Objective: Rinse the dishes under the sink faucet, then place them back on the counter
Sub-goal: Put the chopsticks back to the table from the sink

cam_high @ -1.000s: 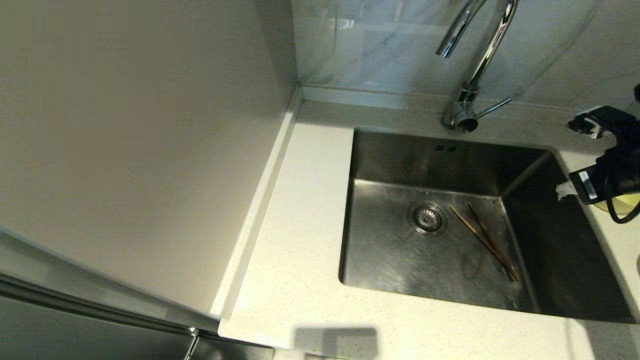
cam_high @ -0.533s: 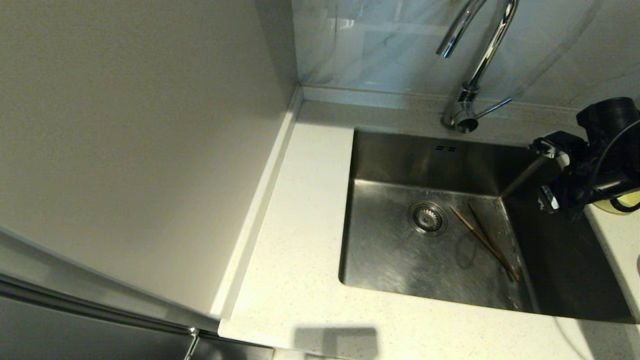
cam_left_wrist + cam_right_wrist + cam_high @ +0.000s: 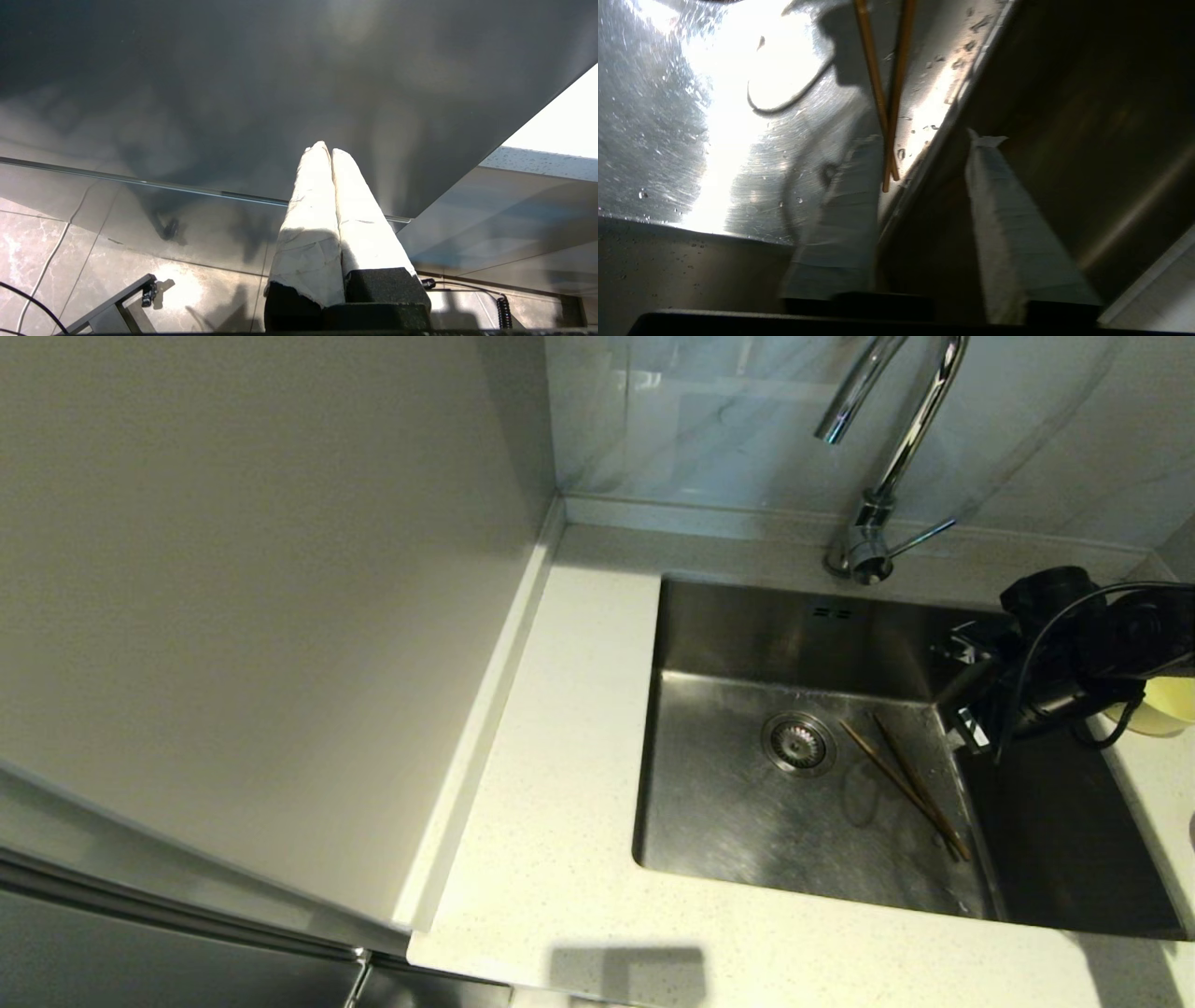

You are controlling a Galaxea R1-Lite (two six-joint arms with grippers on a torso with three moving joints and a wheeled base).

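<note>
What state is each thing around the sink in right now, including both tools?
Pair of thin brown wooden chopsticks: lying loose on the sink floor, ungripped.
Square stainless-steel sink: wet, holding only the chopsticks.
Tall chrome gooseneck faucet: no water running.
Small round pale-yellow bowl: on the counter, partly hidden.
Right tool: open, empty, over the sink.
Left tool: shut, parked away from the sink.

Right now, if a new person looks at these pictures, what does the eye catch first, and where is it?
First, the pair of brown chopsticks lying on the floor of the steel sink, just right of the round drain. Next, the black right gripper reaching in over the sink's right side, its fingers open and empty above the chopsticks. The chrome faucet rises behind the sink.
</note>
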